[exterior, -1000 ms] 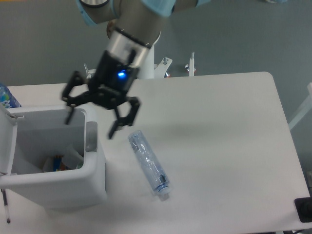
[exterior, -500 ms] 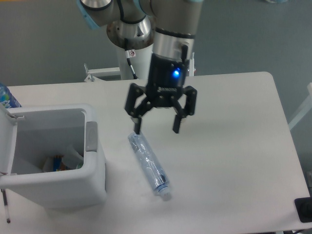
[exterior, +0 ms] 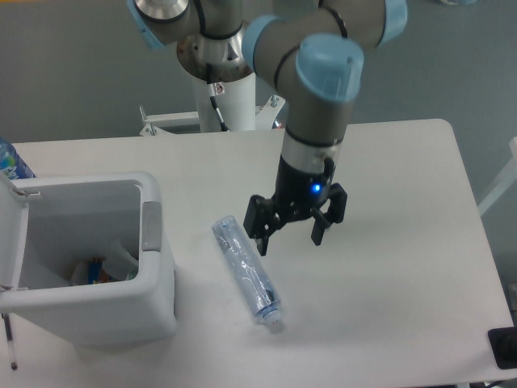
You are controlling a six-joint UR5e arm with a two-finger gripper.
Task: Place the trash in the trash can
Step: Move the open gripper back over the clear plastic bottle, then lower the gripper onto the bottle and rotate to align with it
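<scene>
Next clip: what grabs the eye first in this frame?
The arm's black gripper, blue light glowing, hangs open over mid-table, empty, just right of the clear plastic bottle lying diagonally on the white table. At the left edge stands the white trash can, lid open, with some items already inside.

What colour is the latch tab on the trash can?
Grey, on the white trash can; the latch tab shows in the fixed camera view.
</scene>
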